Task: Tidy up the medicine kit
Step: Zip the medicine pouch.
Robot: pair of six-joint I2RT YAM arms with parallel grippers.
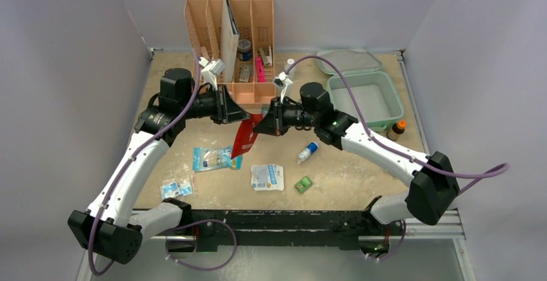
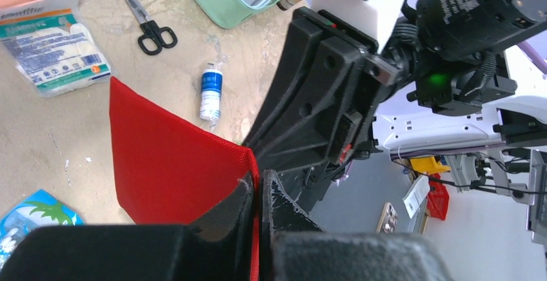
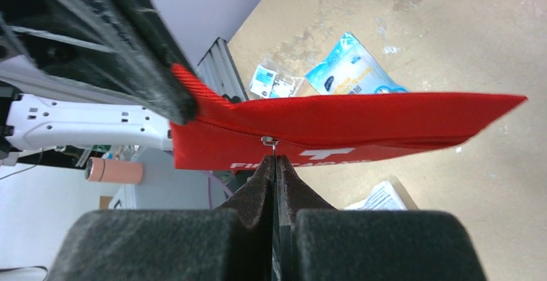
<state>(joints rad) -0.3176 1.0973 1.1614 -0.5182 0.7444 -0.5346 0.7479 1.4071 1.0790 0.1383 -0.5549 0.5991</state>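
Pinching red pouch (image 1: 245, 138): left pincer (image 2: 260, 189), right pincer (image 3: 275, 165); medicine kit (image 1: 364, 97) open.

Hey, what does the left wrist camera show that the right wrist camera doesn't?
Left wrist only: black scissors, a small blue-labelled bottle and a corner of the medicine kit. Right wrist only: the pouch's white cross and the zipper pull pinched by the right gripper. Both: the red pouch, with the left gripper clamped on its edge.
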